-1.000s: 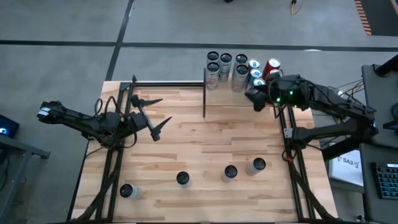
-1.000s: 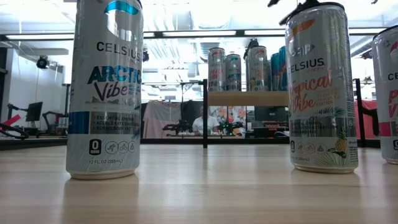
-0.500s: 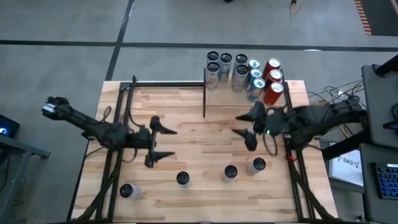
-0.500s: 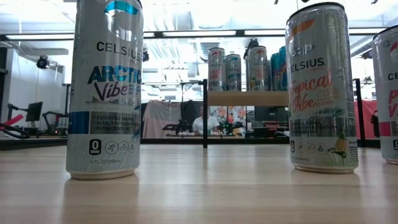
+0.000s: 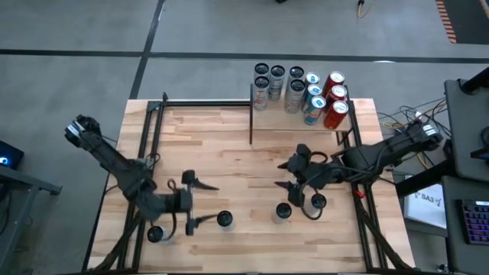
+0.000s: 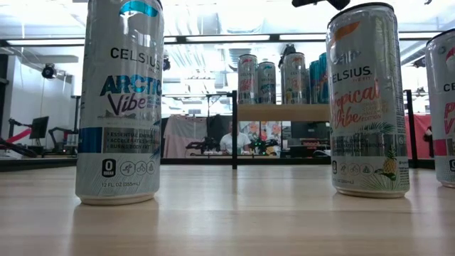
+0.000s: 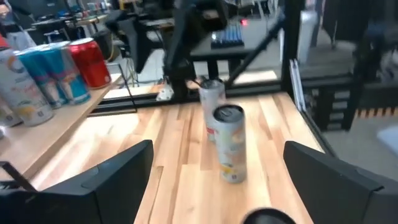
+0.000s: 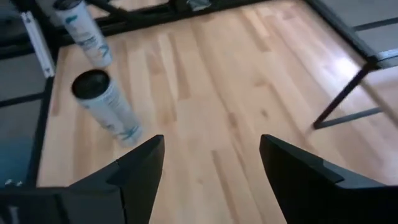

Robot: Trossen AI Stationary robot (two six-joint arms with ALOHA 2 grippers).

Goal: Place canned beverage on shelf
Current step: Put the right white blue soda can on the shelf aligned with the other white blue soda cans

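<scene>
Hovering open: right hand (image 5: 289, 175) near cans, left hand (image 5: 191, 201) likewise

A robotics lab: rig-framed plank table (image 5: 229, 153), concrete floor (image 5: 114, 30)

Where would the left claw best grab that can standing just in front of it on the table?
Probably around the can's straight side wall at mid-height, coming in level from the side. It stands upright and apart from the other cans, so both fingers have room. The left gripper is open and empty with nothing between it and the can. The recessed top offers no hold. The right gripper is open over its own cans.
</scene>
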